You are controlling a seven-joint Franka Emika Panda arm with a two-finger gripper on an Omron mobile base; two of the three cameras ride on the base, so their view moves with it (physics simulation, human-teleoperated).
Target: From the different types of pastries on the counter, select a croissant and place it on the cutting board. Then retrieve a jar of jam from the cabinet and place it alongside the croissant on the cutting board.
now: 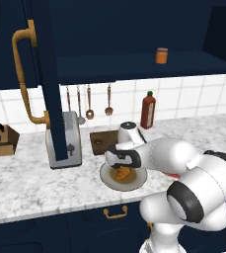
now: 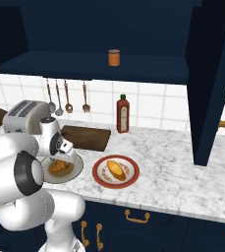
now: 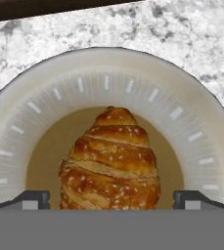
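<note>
The croissant (image 3: pixel 111 161), golden-brown and ridged, lies on a round pale plate (image 3: pixel 103 73) on the counter (image 1: pixel 30 183). My gripper (image 3: pixel 111 200) hangs just above it, open, with one fingertip (image 3: pixel 33 199) on each side of the pastry and a gap to both. From the base views the hand (image 1: pixel 123 159) covers little of the croissant (image 1: pixel 123 173) (image 2: pixel 58 167). The dark cutting board (image 1: pixel 100 141) (image 2: pixel 87 137) lies just behind the plate. The orange jar of jam (image 1: pixel 162 55) (image 2: pixel 114 57) stands on the shelf of the open cabinet (image 1: pixel 50 74). A longer yellow-orange pastry (image 2: pixel 116 170) rests on a red-rimmed plate (image 2: pixel 100 178).
The cabinet's open door (image 1: pixel 49 84) with its golden handle (image 1: pixel 23 74) hangs over a toaster (image 1: pixel 64 139). A tall red bottle (image 1: pixel 148 109) stands at the tiled wall, beside hanging utensils (image 1: pixel 90 101). A knife block (image 1: pixel 1 139) sits far left.
</note>
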